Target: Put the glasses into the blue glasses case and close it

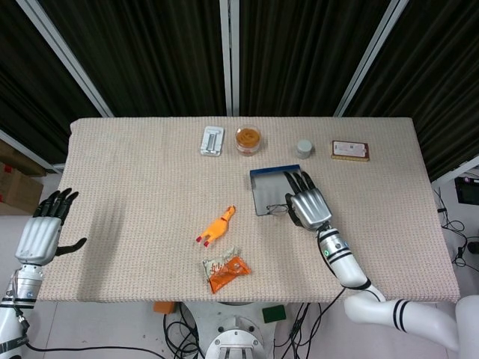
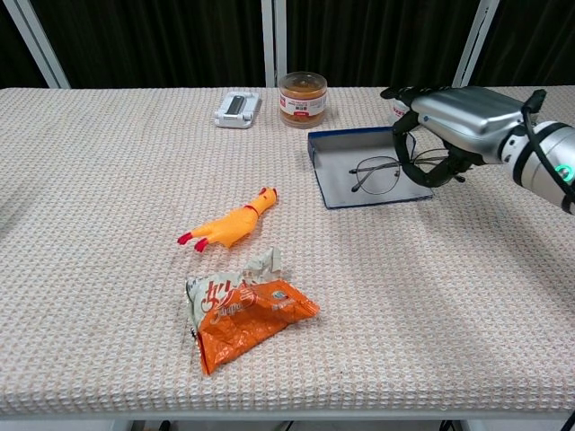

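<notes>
Far left in the head view, the left hand (image 1: 39,233) hangs off the table's left edge, holding nothing, fingers extended and slightly apart with the thumb out to the side; the chest view does not show it. The table (image 2: 108,180) carries a beige woven cover.

Toward the back sits a small silver-white device (image 2: 237,109), and just right of it a round jar (image 2: 302,99) with an amber fill and a red label. Nearer the front, a yellow rubber chicken (image 2: 229,224) with red feet lies on its side, and below it an orange snack packet (image 2: 244,312), crumpled and torn at the top.

Right of centre, the blue glasses case (image 2: 334,166) lies open and flat, its grey lining up and its blue rim along the far edge. The glasses (image 2: 377,173) are over the case's right half, lenses toward the left; whether they touch the lining I cannot tell. The right hand (image 2: 454,121) pinches the glasses at the bridge, thumb curled under and the other fingers stretched above the frame.

Behind the hand a small white pot (image 1: 303,147) stands, partly hidden in the chest view. At the far right back lies a flat yellow-edged box (image 1: 350,150).
</notes>
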Robot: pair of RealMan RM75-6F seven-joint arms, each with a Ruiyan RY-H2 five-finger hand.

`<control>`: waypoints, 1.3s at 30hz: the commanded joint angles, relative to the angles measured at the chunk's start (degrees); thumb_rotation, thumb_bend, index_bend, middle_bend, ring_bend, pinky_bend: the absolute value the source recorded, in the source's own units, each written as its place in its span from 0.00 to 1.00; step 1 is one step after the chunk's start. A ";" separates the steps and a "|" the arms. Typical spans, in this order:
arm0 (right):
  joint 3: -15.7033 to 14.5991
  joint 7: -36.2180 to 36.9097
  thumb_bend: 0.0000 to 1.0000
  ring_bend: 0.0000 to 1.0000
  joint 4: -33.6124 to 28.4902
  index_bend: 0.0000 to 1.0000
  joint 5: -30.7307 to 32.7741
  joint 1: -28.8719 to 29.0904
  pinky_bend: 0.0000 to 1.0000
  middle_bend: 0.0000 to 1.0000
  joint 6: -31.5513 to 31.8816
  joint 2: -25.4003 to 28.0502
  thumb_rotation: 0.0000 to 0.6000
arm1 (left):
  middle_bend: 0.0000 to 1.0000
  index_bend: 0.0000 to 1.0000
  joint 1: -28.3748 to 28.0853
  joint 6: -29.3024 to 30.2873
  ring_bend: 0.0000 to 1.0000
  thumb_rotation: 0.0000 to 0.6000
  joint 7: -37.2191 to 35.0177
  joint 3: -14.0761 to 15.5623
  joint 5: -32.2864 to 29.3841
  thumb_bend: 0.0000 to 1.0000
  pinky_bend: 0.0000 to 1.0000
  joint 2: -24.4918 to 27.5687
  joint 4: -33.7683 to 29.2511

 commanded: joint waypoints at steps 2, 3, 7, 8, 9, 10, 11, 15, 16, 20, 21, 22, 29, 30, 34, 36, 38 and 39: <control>3.46 -2.99 0.51 0.00 7.71 0.86 5.76 4.86 0.00 0.00 -2.33 -5.94 1.00 | 0.04 0.08 0.16 -0.24 0.00 0.97 -0.64 0.05 -0.29 0.13 0.13 -0.08 0.57; 3.76 -2.88 0.51 0.00 9.24 0.86 6.19 5.53 0.00 0.00 -2.58 -6.83 1.00 | 0.04 0.08 0.19 -0.37 0.00 0.97 -0.78 0.08 -0.40 0.13 0.13 -0.09 0.77; 4.44 -0.49 0.50 0.00 16.81 0.87 6.07 8.45 0.00 0.00 -3.91 -10.61 1.00 | 0.04 0.08 0.37 -0.72 0.00 0.98 -1.53 0.14 -0.78 0.13 0.13 -0.14 1.69; 4.56 0.13 0.50 0.00 18.34 0.87 5.97 9.06 0.00 0.00 -4.30 -11.31 1.00 | 0.04 0.08 0.43 -0.74 0.00 0.99 -1.72 0.15 -0.84 0.13 0.13 -0.16 1.91; 4.67 0.65 0.50 0.00 19.82 0.87 5.95 9.68 0.00 0.00 -4.77 -11.97 1.00 | 0.04 0.08 0.48 -0.79 0.00 0.99 -1.89 0.15 -0.93 0.13 0.13 -0.17 2.13; 4.79 1.18 0.50 0.00 21.67 0.87 5.97 10.50 0.00 0.00 -5.43 -12.82 1.00 | 0.04 0.08 0.56 -0.89 0.00 0.99 -2.11 0.15 -1.11 0.13 0.13 -0.21 2.42; 4.88 1.44 0.50 0.00 23.05 0.87 5.96 11.14 0.00 0.00 -5.84 -13.43 1.00 | 0.04 0.08 0.63 -0.95 0.00 0.99 -2.22 0.10 -1.31 0.13 0.13 -0.27 2.62; 5.15 1.90 0.50 0.00 28.89 0.86 5.57 13.83 0.00 0.00 -6.88 -16.17 1.00 | 0.04 0.08 0.83 -0.99 0.00 0.98 -1.97 -0.30 -2.21 0.13 0.13 -0.36 3.04; 5.32 2.21 0.50 0.00 30.30 0.86 5.65 14.57 0.00 0.00 -7.41 -16.85 1.00 | 0.04 0.08 0.87 -0.92 0.00 0.99 -2.09 -0.39 -2.26 0.13 0.13 -0.34 3.12; 5.49 2.53 0.50 0.00 34.62 0.85 5.79 16.65 0.00 0.00 -8.89 -18.77 1.00 | 0.04 0.08 0.94 -0.86 0.00 0.98 -2.45 -0.45 -2.19 0.13 0.13 -0.25 3.37; 5.48 2.58 0.50 0.00 35.49 0.85 5.88 17.00 0.00 0.00 -9.24 -19.19 1.00 | 0.04 0.08 0.94 -0.90 0.00 0.98 -2.54 -0.44 -2.16 0.13 0.13 -0.27 3.44; 5.53 2.81 0.50 0.00 36.49 0.84 6.06 17.39 0.00 0.00 -9.66 -19.73 1.00 | 0.04 0.08 0.95 -0.93 0.00 0.98 -2.63 -0.41 -2.12 0.13 0.13 -0.32 3.55; 5.16 4.28 0.49 0.00 40.46 0.70 5.80 18.43 0.00 0.00 -10.19 -21.75 1.00 | 0.04 0.08 1.11 -1.14 0.00 0.99 -3.15 -0.24 -2.02 0.13 0.13 -0.56 4.15; 5.07 4.54 0.48 0.00 40.75 0.66 5.59 18.49 0.00 0.00 -10.05 -21.87 1.00 | 0.04 0.08 1.14 -1.08 0.00 0.99 -3.21 -0.26 -2.00 0.13 0.13 -0.58 4.20; 4.68 5.76 0.48 0.00 41.53 0.56 4.63 18.57 0.00 0.00 -9.35 -22.07 1.00 | 0.04 0.08 1.26 -1.06 0.00 0.99 -3.49 -0.20 -1.91 0.13 0.13 -0.67 4.44; 4.39 6.21 0.48 0.00 41.52 0.46 4.21 18.38 0.00 0.00 -9.02 -21.95 1.00 | 0.04 0.08 1.28 -1.16 0.00 0.99 -3.57 -0.14 -1.88 0.13 0.13 -0.70 4.49; 3.98 6.47 0.48 0.00 41.26 0.37 3.78 17.95 0.00 0.00 -8.58 -21.64 1.00 | 0.04 0.08 1.28 -1.32 0.00 0.99 -3.71 -0.08 -1.85 0.13 0.13 -0.72 4.54; 3.84 6.55 0.48 0.00 41.02 0.33 3.68 17.71 0.00 0.00 -8.43 -21.43 1.00 | 0.04 0.08 1.27 -1.36 0.00 0.99 -3.73 -0.07 -1.83 0.13 0.13 -0.72 4.55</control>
